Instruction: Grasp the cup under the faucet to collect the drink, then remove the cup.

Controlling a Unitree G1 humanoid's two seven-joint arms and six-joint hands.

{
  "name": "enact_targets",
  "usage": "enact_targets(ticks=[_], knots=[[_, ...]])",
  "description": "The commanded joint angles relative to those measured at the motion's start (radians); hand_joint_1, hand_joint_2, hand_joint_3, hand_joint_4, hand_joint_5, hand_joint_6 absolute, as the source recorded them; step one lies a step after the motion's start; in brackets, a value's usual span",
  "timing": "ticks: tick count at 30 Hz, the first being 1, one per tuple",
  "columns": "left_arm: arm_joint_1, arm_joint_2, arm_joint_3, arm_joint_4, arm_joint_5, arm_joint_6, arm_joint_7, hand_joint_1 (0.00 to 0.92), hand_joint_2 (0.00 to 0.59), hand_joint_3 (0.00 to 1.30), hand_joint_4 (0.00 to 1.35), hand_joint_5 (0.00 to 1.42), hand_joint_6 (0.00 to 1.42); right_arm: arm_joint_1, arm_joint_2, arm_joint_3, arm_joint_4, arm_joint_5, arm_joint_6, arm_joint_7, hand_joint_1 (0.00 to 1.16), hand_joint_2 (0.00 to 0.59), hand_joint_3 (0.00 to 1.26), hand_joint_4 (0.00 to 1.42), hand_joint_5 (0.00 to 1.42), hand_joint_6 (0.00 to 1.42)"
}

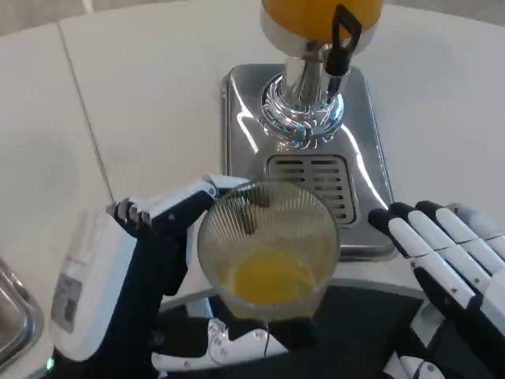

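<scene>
A clear ribbed glass cup (268,249) with a little orange drink at its bottom is gripped by my left hand (162,245), fingers wrapped around its left and far side. The cup is lifted in front of the dispenser's steel base (237,118), near the drip grate (312,181). The dispenser's chrome column (304,99) carries an orange tank (316,16) and a black faucet lever (343,39). My right hand (450,253) lies at the lower right with fingers straight and apart, holding nothing, beside the base's right corner.
The white table (142,103) spreads around the dispenser, with a seam running down its left side. A metal tray edge (16,312) shows at the lower left corner.
</scene>
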Motion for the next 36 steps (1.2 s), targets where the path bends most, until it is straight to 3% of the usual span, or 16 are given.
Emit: enact_targets(ticks=[1, 14, 19, 28, 36], knots=[[0.011, -0.019, -0.006, -0.028, 0.003, -0.036, -0.009, 0.759, 0.0, 1.12, 1.22, 1.42, 1.42, 0.019, 0.022, 0.001, -0.011, -0.004, -0.009, -0.012, 0.11, 0.557, 0.0, 0.0, 0.0, 0.0], [0.021, -0.036, -0.003, -0.026, -0.011, -0.05, -0.037, 0.758, 0.0, 1.12, 1.22, 1.42, 1.42, 0.102, 0.117, 0.014, -0.052, -0.012, -0.07, -0.047, 0.1, 0.565, 0.0, 0.0, 0.0, 0.0], [0.02, -0.042, -0.002, -0.026, -0.01, -0.049, -0.046, 0.758, 0.0, 1.12, 1.22, 1.42, 1.42, 0.126, 0.141, 0.041, -0.048, -0.025, -0.105, -0.059, 0.1, 0.561, 0.0, 0.0, 0.0, 0.0], [0.002, -0.053, 0.015, -0.013, -0.017, -0.037, -0.056, 0.757, 0.0, 1.12, 1.22, 1.42, 1.42, 0.086, 0.111, 0.053, -0.017, 0.004, -0.11, -0.047, 0.08, 0.556, 0.0, 0.0, 0.0, 0.0], [-0.004, -0.066, 0.008, -0.006, -0.018, -0.031, -0.062, 0.757, 0.0, 1.12, 1.22, 1.42, 1.42, 0.109, 0.106, 0.051, -0.014, 0.005, -0.114, -0.051, 0.08, 0.555, 0.0, 0.0, 0.0, 0.0]])
